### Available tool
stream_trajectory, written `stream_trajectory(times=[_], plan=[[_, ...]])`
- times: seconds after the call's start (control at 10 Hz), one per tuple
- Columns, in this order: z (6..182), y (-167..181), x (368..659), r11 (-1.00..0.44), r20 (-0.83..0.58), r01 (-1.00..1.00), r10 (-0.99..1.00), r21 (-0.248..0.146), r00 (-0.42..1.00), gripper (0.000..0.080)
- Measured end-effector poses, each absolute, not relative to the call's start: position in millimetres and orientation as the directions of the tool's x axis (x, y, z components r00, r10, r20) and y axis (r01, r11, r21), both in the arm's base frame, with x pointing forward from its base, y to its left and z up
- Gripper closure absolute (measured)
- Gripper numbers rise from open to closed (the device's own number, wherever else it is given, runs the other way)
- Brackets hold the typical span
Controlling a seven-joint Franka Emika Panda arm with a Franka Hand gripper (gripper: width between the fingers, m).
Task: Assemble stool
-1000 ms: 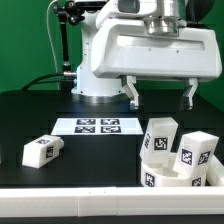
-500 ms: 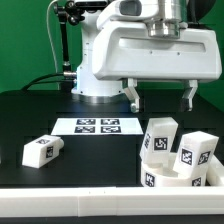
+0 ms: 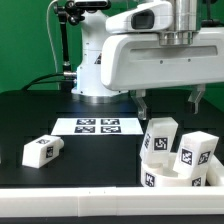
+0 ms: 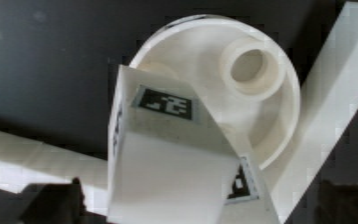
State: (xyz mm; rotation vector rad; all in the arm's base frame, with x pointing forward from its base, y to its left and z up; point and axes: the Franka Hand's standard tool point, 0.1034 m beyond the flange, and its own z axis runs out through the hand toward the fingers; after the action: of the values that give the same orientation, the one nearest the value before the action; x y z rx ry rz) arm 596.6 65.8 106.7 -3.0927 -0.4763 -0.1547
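You have the gripper (image 3: pixel 171 102) wide open and empty, hovering above the stool seat (image 3: pixel 163 181) at the exterior view's right. Two legs (image 3: pixel 160 138) stand upright on it, and a third leg (image 3: pixel 42 150) lies well apart.

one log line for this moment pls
gripper: open, empty, above seat | seat: two legs standing on it | third leg: lying loose on table, exterior view's left

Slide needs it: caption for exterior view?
Open tool above two upright legs at the seat; third leg lies loose at the exterior view's left.
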Motion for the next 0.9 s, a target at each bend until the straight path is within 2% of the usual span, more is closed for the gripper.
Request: stream_trajectory(times=[0.1,0.4,0.8,0.9], plan=[[106.4,64,597,-0.939,0.097,0.342,0.342,0.014,0.935,0.0151],[99.5,49,600,-0.72,0.071,0.69,0.694,0.072,0.716,0.0151],[98.2,43,600,-0.513,0.024,0.852,0.858,0.104,0.513,0.0151],[96.0,43,600,-0.397,-0.002,0.911,0.916,0.114,0.4,0.0151]])
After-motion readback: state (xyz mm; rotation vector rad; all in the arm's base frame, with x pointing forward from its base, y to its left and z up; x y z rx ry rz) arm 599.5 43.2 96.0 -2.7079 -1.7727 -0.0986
